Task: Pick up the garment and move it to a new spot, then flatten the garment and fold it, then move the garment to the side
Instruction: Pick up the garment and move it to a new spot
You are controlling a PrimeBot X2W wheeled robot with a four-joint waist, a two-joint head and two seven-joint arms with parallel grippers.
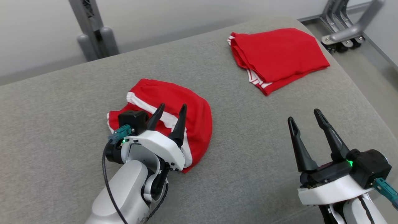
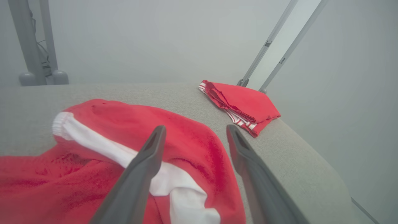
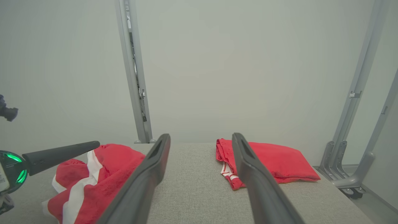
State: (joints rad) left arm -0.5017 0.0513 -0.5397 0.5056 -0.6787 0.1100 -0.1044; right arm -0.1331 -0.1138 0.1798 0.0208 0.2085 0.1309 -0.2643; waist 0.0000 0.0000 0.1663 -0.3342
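On the bench [image 1: 62, 124] at nine o'clock, the crumpled red garment [image 1: 199, 121] lies right under our left claw [image 1: 173, 106], released and nearer, stripe running eleven to five; our right claw [image 1: 304, 115], released too, hangs well apart at four.

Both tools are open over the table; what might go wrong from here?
1. The crumpled garment lies bunched in overlapping layers; the open left tool above it may pinch several at once, spoiling the flattening.
2. The folded garment sits near the far edge of the table; a careless sweep could push it off.
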